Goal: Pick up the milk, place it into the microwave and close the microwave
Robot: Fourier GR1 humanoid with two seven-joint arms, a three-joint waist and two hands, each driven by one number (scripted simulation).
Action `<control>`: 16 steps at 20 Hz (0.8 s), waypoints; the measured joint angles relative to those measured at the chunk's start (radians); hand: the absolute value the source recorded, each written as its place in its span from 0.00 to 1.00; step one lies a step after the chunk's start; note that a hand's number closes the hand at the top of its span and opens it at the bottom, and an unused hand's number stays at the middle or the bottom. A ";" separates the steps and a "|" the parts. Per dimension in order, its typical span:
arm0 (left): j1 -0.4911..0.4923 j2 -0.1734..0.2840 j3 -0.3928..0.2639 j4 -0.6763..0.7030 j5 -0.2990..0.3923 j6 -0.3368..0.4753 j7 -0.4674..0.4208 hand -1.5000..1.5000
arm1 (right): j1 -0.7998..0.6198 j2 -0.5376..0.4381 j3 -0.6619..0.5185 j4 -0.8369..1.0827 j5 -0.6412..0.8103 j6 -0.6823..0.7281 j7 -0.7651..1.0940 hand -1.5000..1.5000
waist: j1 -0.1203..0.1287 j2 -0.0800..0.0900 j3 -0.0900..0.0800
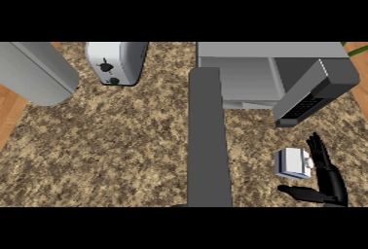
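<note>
One milk carton [292,163], one microwave [269,73].

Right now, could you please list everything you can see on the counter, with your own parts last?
counter: one, speckled brown stone top, filling most of the view
milk carton: one, white and blue, on the counter at lower right, in front of the microwave
microwave: one, grey, at the top right, interior open
microwave door: one, dark grey, swung open at the microwave's left side, running down the middle
toaster: one, silver with black knobs, at the top left of centre
grey rounded object: one, at the far upper left; cannot tell what it is
right hand: one, black, fingers open beside the milk carton, not gripping it
</note>
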State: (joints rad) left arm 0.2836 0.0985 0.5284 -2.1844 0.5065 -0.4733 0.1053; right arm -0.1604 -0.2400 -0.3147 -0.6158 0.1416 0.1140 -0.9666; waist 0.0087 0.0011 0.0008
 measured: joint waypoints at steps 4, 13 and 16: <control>0.016 -0.001 0.020 -0.010 0.026 -0.019 0.013 0.00 | -0.071 -0.020 -0.007 0.134 0.011 -0.011 -0.049 1.00 | 0.003 0.001 0.000; 0.020 -0.005 0.039 -0.001 0.034 -0.045 0.002 0.00 | -0.138 -0.015 0.017 0.193 0.051 -0.051 -0.114 1.00 | 0.005 0.001 -0.001; 0.036 -0.013 0.048 -0.002 0.035 -0.061 -0.005 0.00 | -0.139 -0.008 0.023 0.175 0.044 -0.047 -0.117 1.00 | 0.003 0.000 -0.001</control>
State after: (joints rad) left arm 0.3192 0.0857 0.5761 -2.1868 0.5418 -0.5339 0.1006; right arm -0.2994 -0.2476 -0.2920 -0.4406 0.1854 0.0667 -1.0835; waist 0.0114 0.0006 -0.0006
